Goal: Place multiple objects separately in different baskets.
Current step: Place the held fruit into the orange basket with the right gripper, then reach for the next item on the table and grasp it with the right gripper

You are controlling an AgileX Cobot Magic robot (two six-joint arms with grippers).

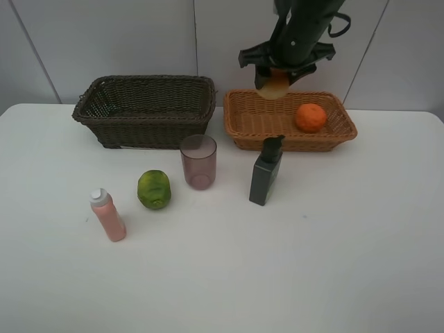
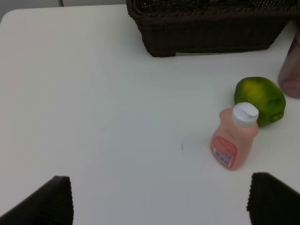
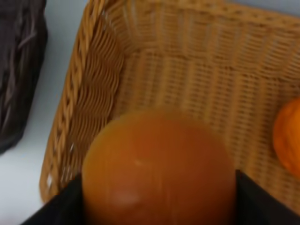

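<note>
Tan wicker sits right under your right end effector (image 1: 277, 75). It grips the peach (image 1: 272, 87) above the left end of the light basket (image 1: 291, 142). Go down low before you let go, so the peach does not bounce out or bump the orange (image 1: 310, 117) at the right end. Your left end effector (image 2: 159, 201) hangs wide open over the bench (image 2: 93, 117), holding nothing.

White table (image 1: 347, 263), pale panelled wall (image 1: 139, 35)
</note>
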